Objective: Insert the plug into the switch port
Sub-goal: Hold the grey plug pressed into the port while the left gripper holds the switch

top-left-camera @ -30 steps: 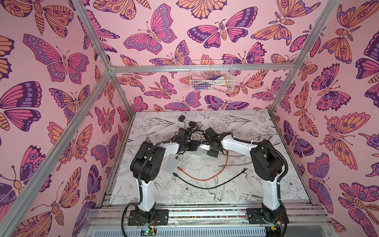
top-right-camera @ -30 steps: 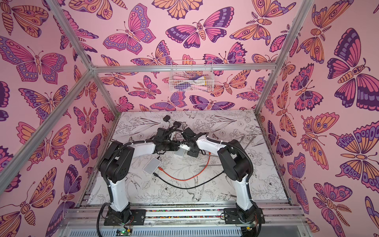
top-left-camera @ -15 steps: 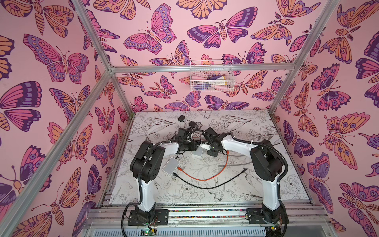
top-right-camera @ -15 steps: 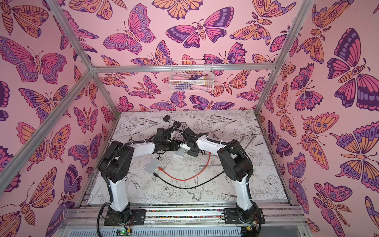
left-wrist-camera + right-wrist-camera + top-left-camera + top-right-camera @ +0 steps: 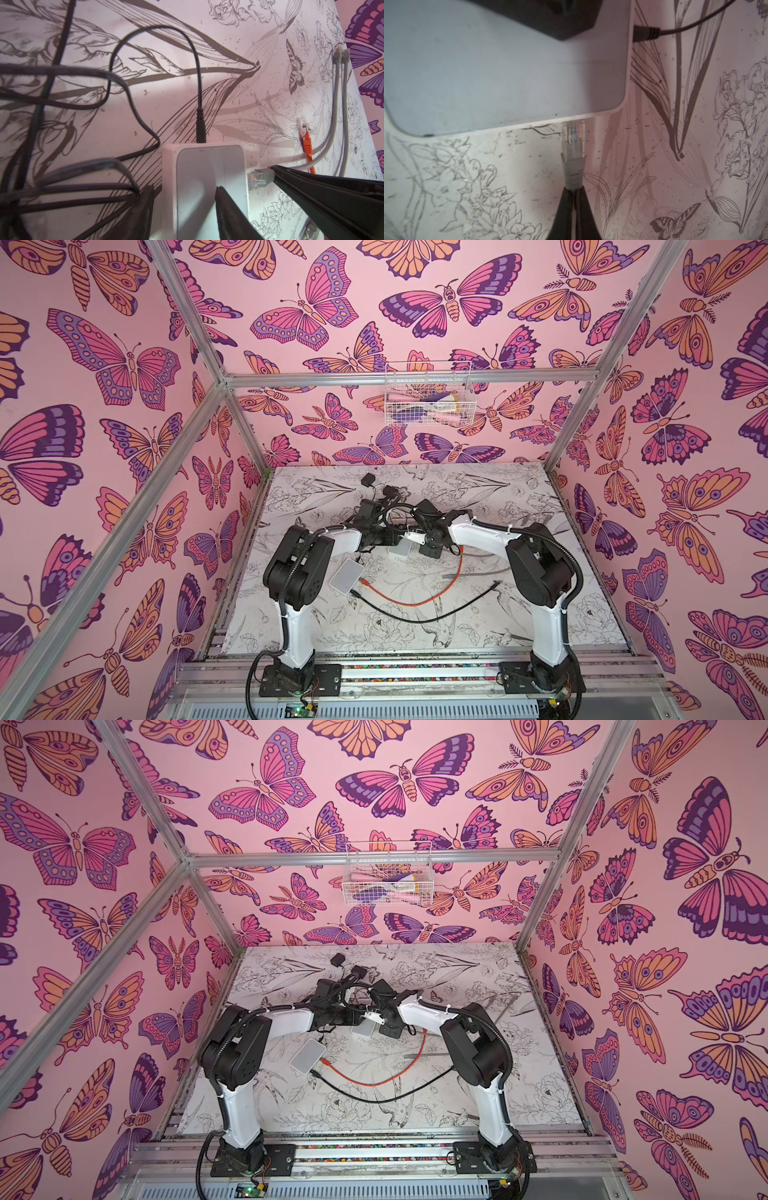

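The right hand [image 5: 574, 193], clenched on the clear-tipped grey plug [image 5: 573, 145], holds it at the white switch box [image 5: 508, 72], unseated; left hand [image 5: 184, 187] grip unclear.

Both top views look steeply down from high above the front edge of the desk [image 5: 519, 497] [image 5: 478, 977], side by side, sharing almost the whole scene. Each wrist view sits close over the desk, and both share the white switch [image 5: 207, 166] [image 5: 508, 72] and plug [image 5: 259, 178] [image 5: 573, 149], seen from different sides.
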Robot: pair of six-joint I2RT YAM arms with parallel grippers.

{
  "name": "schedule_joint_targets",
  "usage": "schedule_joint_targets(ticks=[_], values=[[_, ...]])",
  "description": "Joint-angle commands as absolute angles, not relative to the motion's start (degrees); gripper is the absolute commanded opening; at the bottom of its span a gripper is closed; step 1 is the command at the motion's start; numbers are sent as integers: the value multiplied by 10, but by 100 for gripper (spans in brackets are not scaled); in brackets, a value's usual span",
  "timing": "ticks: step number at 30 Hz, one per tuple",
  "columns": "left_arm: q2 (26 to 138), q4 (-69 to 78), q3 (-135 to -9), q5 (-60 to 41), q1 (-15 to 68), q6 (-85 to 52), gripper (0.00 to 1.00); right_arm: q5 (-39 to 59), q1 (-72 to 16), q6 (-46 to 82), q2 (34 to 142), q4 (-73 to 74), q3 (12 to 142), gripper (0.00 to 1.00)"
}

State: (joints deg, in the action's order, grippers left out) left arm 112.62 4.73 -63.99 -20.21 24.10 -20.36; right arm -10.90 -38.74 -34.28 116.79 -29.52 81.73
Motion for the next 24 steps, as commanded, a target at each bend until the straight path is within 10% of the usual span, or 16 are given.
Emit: schedule_joint_targets(ticks=[1,24], values=[[1131,63,-629,-219,236,-208,51,-109,-392,-336,1158,-300,810,0],[1142,70,-621,-260,236,-201,50,-79,-397,-333,1168,-303,838,0]])
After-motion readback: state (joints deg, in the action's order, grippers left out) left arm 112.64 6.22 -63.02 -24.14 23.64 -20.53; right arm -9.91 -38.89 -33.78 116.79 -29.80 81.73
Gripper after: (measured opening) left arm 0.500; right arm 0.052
